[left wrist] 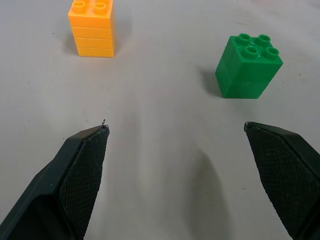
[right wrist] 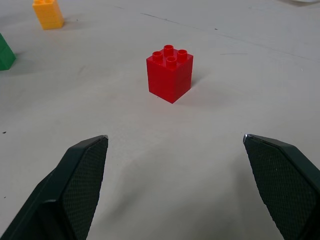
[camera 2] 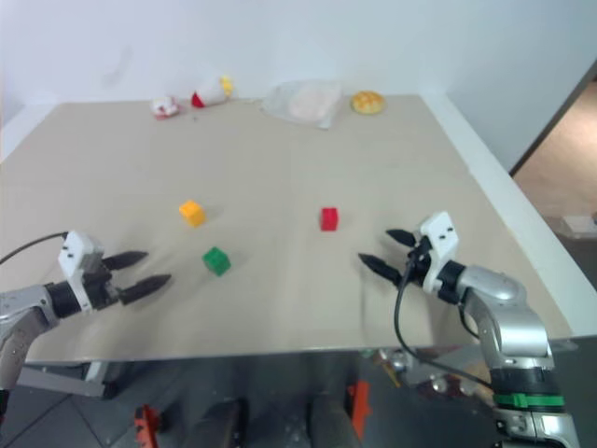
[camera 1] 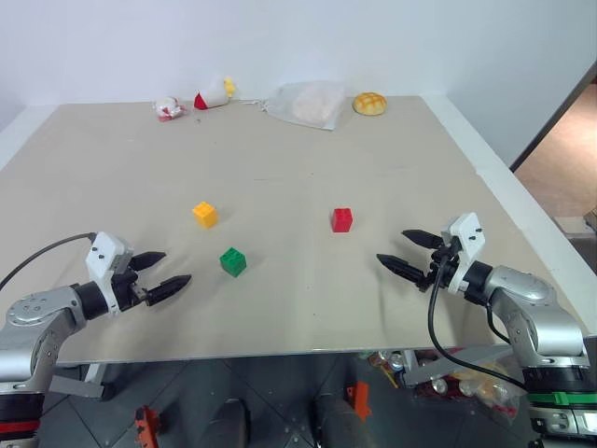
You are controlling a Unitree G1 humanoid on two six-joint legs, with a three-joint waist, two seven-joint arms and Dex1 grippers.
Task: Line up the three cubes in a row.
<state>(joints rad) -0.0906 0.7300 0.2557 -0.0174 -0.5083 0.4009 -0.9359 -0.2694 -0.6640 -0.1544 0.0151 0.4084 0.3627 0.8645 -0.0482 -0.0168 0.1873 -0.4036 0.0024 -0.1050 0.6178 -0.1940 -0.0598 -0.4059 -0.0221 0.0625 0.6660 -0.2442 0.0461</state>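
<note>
left hand: wide open, holding nothing, hovering over the table's near edge, left side. Your wrist view has the green cube ahead of one finger and the yellow-orange one further out.
right hand: wide open too, empty, near edge, right side, aimed at the red cube.
green cube: closest to the near edge, just beyond your left hand, sitting skewed.
yellow-orange cube: further in, just beside the green, toward the left edge.
red cube: mid-table, well apart from the other two, nearer the right edge.
table: bare board around the cubes.
far edge clutter: small toys, clear bag, bun, all well clear.
count: three cubes, one per colour; two hands; one bun; one bag.
risk 1: green stands rotated, so your fingers may land on its corners and twist or flip it.
risk 2: yellow-orange and green sit close, so reaching past one could knock the other.
risk 3: an uneven release leaves the row crooked.
</note>
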